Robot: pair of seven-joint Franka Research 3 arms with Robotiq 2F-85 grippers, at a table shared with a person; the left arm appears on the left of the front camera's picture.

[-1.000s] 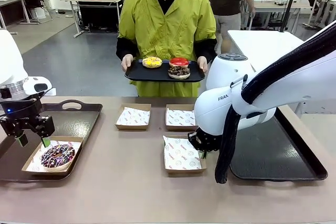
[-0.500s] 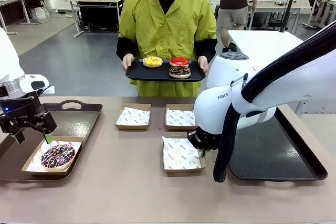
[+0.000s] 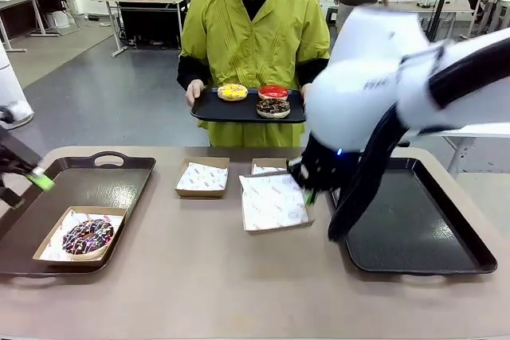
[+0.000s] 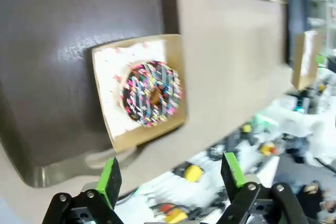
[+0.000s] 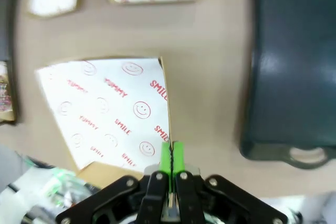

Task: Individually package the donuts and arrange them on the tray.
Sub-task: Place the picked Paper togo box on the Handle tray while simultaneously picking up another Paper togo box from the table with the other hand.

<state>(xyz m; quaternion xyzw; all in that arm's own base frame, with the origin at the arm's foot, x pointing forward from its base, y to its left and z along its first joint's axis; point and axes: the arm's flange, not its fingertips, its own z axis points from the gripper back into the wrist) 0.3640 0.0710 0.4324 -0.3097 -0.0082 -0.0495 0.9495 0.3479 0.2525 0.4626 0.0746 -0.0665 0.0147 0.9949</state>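
Observation:
The sprinkled chocolate donut (image 3: 88, 236) lies in a paper-lined box (image 3: 49, 249) on the left tray (image 3: 111, 185). My left gripper (image 3: 28, 185) hangs open at the picture's left edge, above and clear of it. In the left wrist view the donut (image 4: 152, 94) sits well beyond the spread fingers (image 4: 111, 178). My right gripper (image 3: 307, 190) is shut on the rim of an empty lined box (image 3: 271, 203), held tilted above the table; the wrist view shows the pads (image 5: 166, 153) pinching the box (image 5: 105, 108) edge. The person holds a black tray (image 3: 211, 109) with yellow (image 3: 232, 91), red (image 3: 273, 91) and dark chocolate (image 3: 273, 107) donuts.
An empty lined box (image 3: 202, 177) rests mid-table, and another (image 3: 263, 166) is partly hidden behind the lifted one. A bare dark tray (image 3: 414, 228) lies at the right under my right arm. The near half of the table is bare wood.
My left gripper opened and pulled up and left, away from the boxed sprinkled donut. My right arm lifted the empty box off the table.

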